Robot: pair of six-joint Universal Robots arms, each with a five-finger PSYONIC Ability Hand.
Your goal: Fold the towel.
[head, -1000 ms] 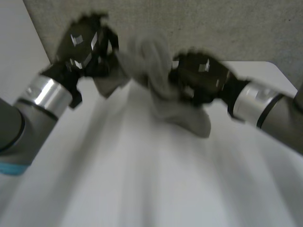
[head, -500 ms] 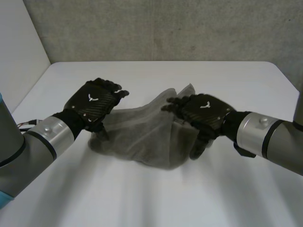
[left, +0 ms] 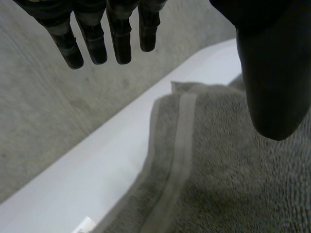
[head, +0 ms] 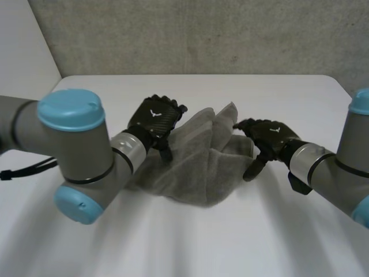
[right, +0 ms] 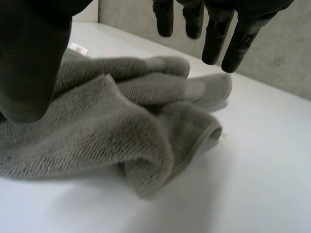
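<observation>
A grey towel [head: 190, 164] lies crumpled in a loose heap in the middle of the white table [head: 242, 92]. My left hand [head: 154, 120] hovers over the heap's left part, open, nothing between thumb and fingers. In the left wrist view its fingers [left: 119, 34] hang above the towel's striped hem [left: 177, 145]. My right hand [head: 266, 135] is at the heap's right edge, open, its fingers drooping beside the cloth. The right wrist view shows its thumb [right: 29, 58] and fingers apart above the rumpled towel [right: 97, 126], holding nothing.
A grey wall [head: 202, 34] runs behind the table's far edge. My left arm's elbow [head: 75, 150] stands large at the near left. Bare table [head: 190, 242] lies in front of the towel and to its right.
A second ago both hands held the bunched towel up in the air. They have let it drop onto the table and opened. The left elbow has swung in, and the right hand has drawn back rightward.
</observation>
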